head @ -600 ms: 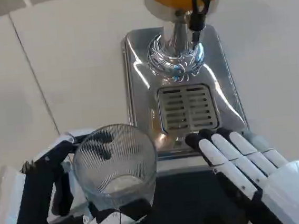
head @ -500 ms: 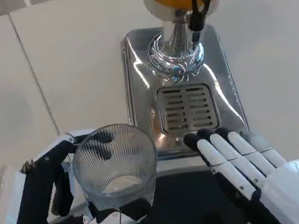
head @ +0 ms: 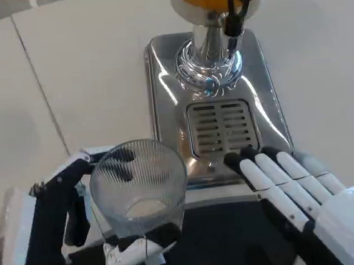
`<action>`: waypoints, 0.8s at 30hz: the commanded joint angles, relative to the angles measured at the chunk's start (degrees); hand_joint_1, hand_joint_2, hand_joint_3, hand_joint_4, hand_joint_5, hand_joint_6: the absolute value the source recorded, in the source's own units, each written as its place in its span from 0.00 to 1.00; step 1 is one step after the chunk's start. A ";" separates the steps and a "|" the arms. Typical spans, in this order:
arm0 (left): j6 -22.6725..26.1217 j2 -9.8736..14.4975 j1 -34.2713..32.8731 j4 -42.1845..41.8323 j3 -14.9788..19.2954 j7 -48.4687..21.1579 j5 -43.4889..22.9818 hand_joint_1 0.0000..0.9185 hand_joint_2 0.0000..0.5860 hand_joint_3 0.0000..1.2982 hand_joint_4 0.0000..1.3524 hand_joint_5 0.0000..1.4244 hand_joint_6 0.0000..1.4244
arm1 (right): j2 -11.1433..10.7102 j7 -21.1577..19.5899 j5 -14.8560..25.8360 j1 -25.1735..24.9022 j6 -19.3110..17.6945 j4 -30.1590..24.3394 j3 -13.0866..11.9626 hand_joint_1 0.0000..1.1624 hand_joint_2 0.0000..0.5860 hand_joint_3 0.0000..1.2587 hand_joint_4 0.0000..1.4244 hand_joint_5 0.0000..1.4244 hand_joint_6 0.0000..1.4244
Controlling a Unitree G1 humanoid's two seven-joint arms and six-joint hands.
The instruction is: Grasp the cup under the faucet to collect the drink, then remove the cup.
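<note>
Left hand [head: 62,244] grasping ribbed glass cup [head: 138,189], empty. Right hand [head: 303,202] released, flat. My worry: faucet [head: 235,5] far ahead; cup rim clips dispenser base [head: 162,109].

The drip grate [head: 221,128] under the black tap lever [head: 236,6] lay bare, open from the near side. The right hand [head: 302,199] reached over the steel base's [head: 161,102] near edge, beside that approach. White counter [head: 84,79] lay open to the left.
</note>
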 commanded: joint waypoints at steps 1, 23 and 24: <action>1.85 -1.23 -5.07 3.52 -0.40 2.38 1.88 0.69 0.00 0.88 0.93 1.00 1.00 | 0.10 -1.06 0.58 -0.59 1.38 -0.36 -2.08 0.08 0.98 0.00 0.00 0.00 0.00; 7.16 -4.11 -29.52 28.99 -9.37 17.40 13.18 0.69 0.00 0.87 0.93 1.00 1.00 | -0.15 -0.77 0.41 -4.28 4.12 1.42 -1.44 0.09 0.98 0.00 0.00 0.00 0.00; 7.45 -4.30 -30.70 30.45 -9.83 17.94 13.28 0.69 0.00 0.87 0.93 1.00 1.00 | -0.11 -0.55 0.23 -4.81 4.46 1.50 -1.00 0.09 0.98 0.00 0.00 0.00 0.00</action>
